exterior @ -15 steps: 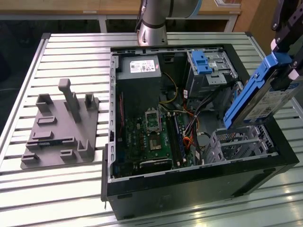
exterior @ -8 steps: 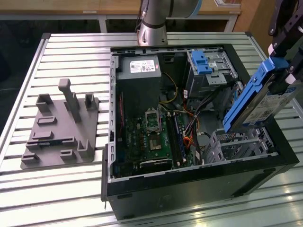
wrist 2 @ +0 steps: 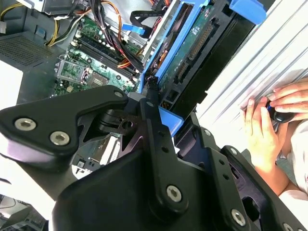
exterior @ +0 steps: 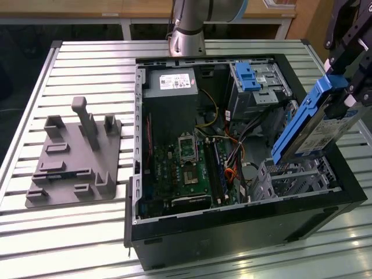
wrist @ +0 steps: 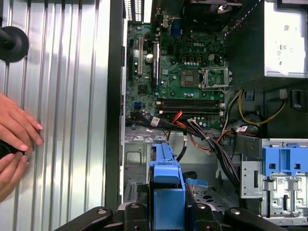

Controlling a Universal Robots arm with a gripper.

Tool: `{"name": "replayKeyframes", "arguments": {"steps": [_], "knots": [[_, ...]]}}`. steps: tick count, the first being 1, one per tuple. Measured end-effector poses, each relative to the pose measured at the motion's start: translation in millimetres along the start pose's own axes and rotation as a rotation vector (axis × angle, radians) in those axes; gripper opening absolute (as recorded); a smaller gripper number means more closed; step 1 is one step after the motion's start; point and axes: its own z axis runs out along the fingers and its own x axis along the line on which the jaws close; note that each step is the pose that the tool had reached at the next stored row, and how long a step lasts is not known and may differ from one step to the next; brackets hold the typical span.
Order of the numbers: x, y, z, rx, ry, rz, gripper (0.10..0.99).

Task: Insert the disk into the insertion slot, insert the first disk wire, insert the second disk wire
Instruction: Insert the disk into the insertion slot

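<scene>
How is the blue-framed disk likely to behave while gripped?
The disk looks rigid: metal body in a blue plastic carrier, so probably no flexing. Held tilted over the insertion slot, it might slip on smooth plastic.

A silver ribbed aluminium table (exterior: 75,232) of long parallel slats carries a black open-sided metal computer case (exterior: 232,235), lying flat toward the exterior view's right with its circuit boards facing up. Just beside it, toward the exterior view's left, lies a flat matte grey plastic fixture plate (exterior: 64,174) (upright posts and blocky brackets rise from it), and the silver cylindrical robot arm base (exterior: 187,40) stands at the table's far edge. In the first wrist view a person's hand (wrist: 17,127) rests on the slats beside the case's outer wall.
</scene>
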Motion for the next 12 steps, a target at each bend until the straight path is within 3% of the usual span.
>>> {"name": "replayKeyframes", "arguments": {"steps": [9,12], "knots": [[-6.6,-0.4,6.1,0.000,0.0154,0.001,0.365],[-9.4,-0.6,8.9,-0.001,0.0251,0.001,0.365]]}}
